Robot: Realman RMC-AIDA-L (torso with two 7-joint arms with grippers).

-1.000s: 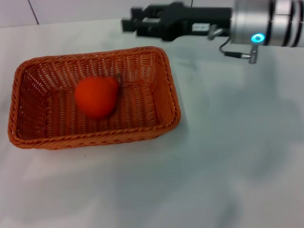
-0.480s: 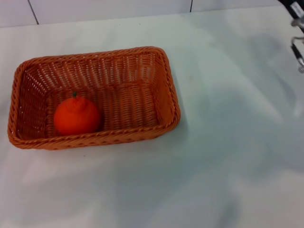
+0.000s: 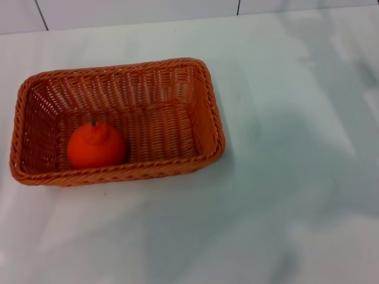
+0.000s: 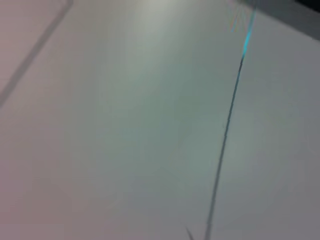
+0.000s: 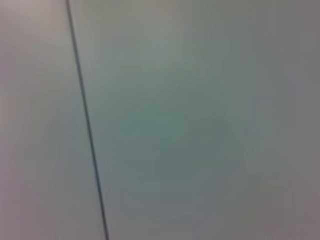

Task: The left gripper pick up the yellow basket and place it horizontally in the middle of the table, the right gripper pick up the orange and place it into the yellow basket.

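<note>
While one yellow basket point(image 3: 204, 127) sits on the table point(image 3: 284, 195), it holds one orange point(image 3: 96, 145).

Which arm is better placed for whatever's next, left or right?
Neither: no gripper shows in any view. The orange already sits in the yellow basket on the table, so nothing remains. For a regrasp, probably left, since the basket lies on the robot's left.

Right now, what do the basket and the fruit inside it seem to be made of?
The yellow basket looks like woven wicker or a plastic imitation: orange-brown strands, braided rim, open-weave sloping walls. The orange has smooth, matte skin and a dark green stem; real fruit or a model, I cannot tell. Neither gripper is in view.
</note>
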